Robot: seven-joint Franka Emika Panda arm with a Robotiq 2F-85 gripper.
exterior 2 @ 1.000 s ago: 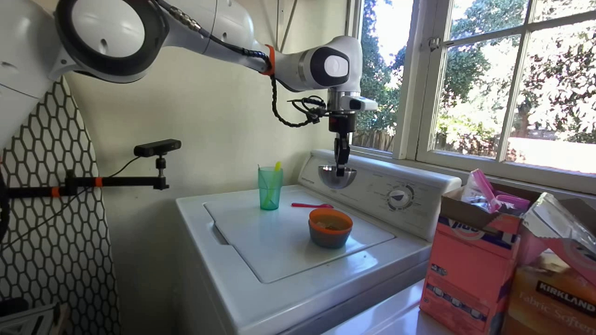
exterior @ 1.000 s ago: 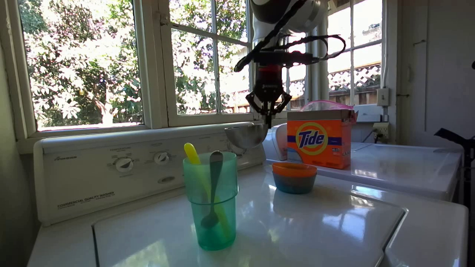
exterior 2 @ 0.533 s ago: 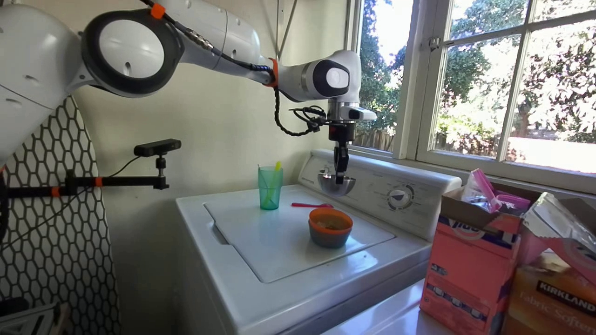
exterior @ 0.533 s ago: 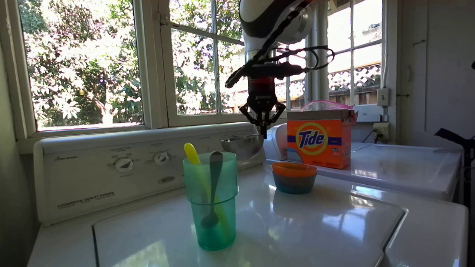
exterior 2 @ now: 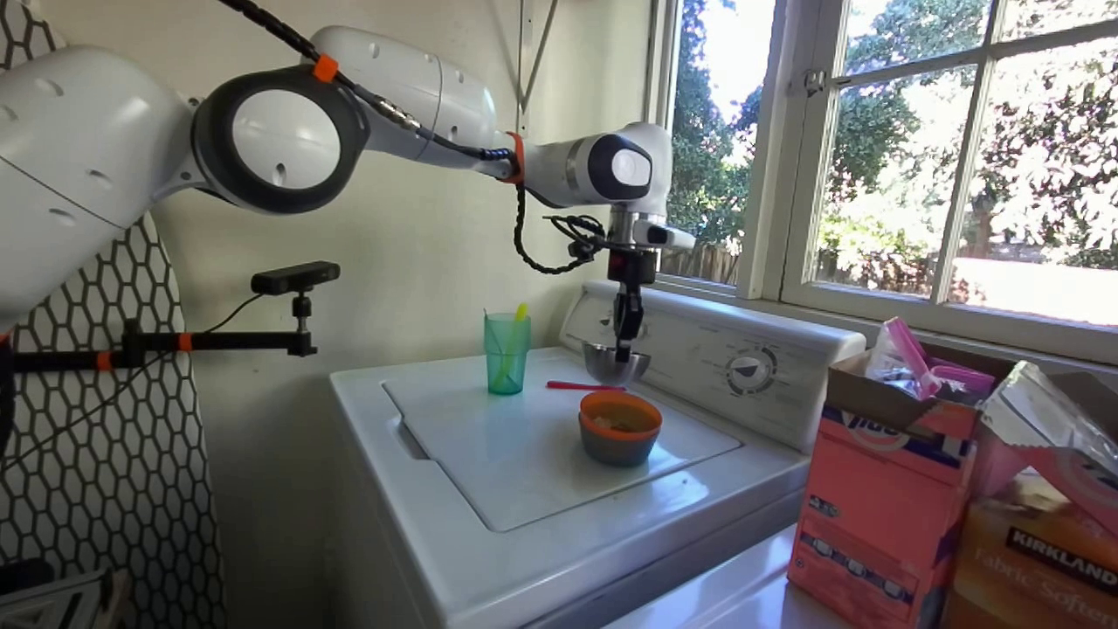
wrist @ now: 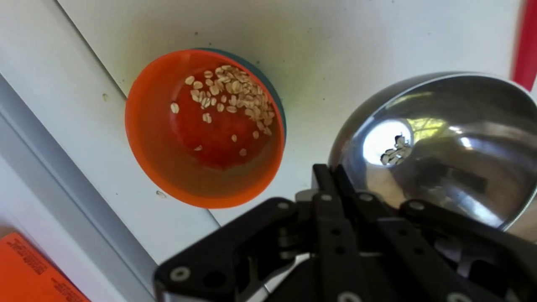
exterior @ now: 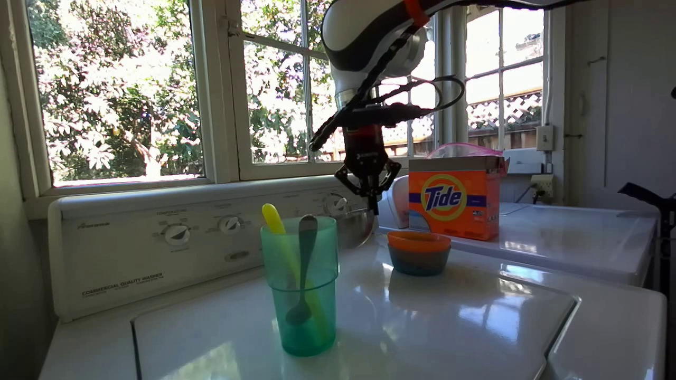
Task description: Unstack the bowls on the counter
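My gripper is shut on the near rim of the grey-silver bowl, its two fingertips pinching the edge in the wrist view. The silver bowl is held low over the back of the white counter; whether it touches is unclear. It holds a few flakes. In an exterior view the silver bowl is partly behind the teal cup. The orange bowl holds loose oats and sits inside the blue bowl, whose rim peeks out. They stand apart from the silver bowl.
A teal cup with utensils stands on the counter. A red spoon lies near the silver bowl. The knob panel rises behind. A Tide box and a Kirkland box stand beyond the stacked bowls.
My gripper has moved down and slightly left in both exterior views, carrying the silver bowl closer to the counter. The orange and blue bowls have not moved.
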